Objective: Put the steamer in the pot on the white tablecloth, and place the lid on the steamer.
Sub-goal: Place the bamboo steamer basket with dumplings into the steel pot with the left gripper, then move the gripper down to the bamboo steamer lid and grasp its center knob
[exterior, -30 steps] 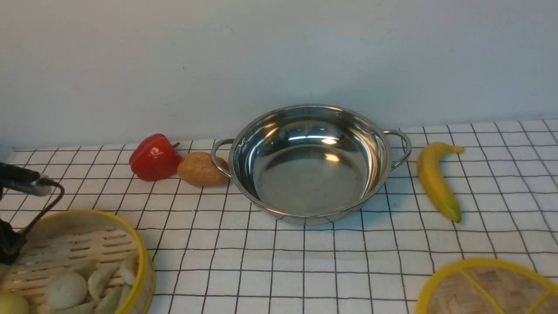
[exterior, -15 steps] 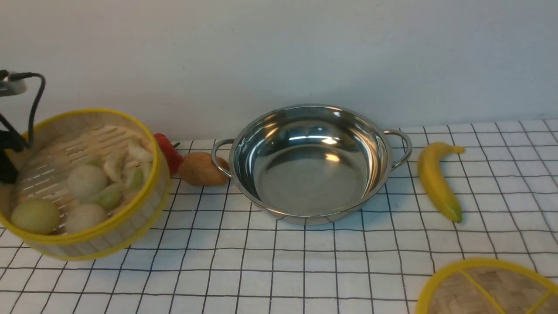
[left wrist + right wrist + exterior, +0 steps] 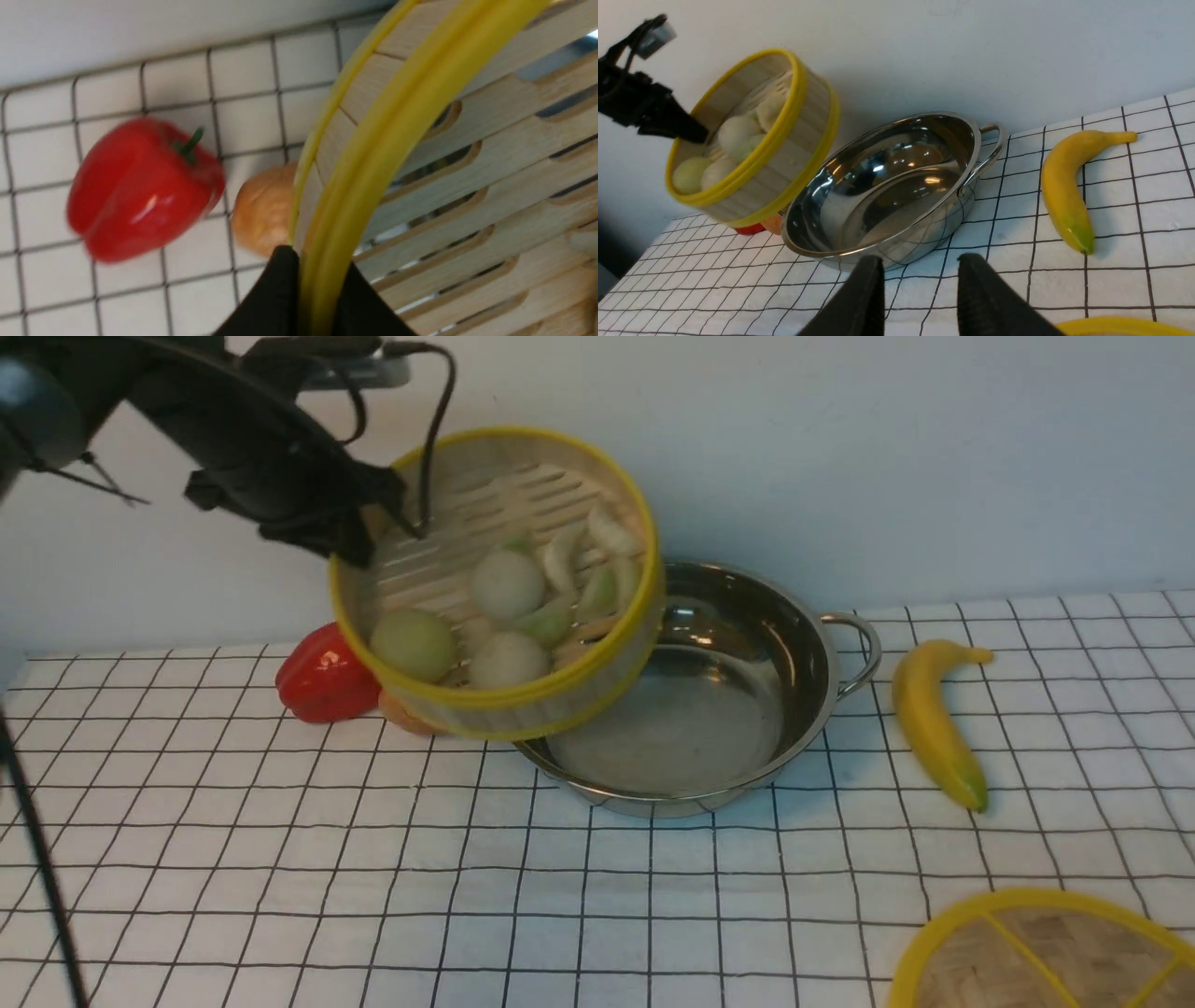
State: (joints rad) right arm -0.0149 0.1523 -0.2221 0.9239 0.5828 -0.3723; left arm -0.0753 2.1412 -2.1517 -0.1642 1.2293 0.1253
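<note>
above the left edge of the pot (image 3: pixel 709 728), the steamer (image 3: pixel 551 695) hangs clear of the white tablecloth (image 3: pixel 597 896), tilted with its open side toward the front camera. my left gripper (image 3: pixel 369 537) is clamped on the steamer's rim wall, one finger inside and one outside. my right gripper (image 3: pixel 920 270) waits near the lid (image 3: pixel 1046 952), jaws apart and holding nothing.

handling notes:
- the steamer looks light and stiff, with a thin bamboo wall. a pinch across the yellow rim band seems the right hold.
- held at one side only, it sags. the loose pale pieces inside could roll to the low side, so i judge it should be levelled before lowering.
- the pot appears only a little wider than the steamer, so it needs centring with care. the polished steel probably offers little friction.

change from half a second ago: the steamer was low at the far left, hiding part of the red pepper (image 3: pixel 322 677). it now sits higher and further right, and overlaps the pot's left rim. the pot, banana (image 3: pixel 934 723) and lid have not moved.
</note>
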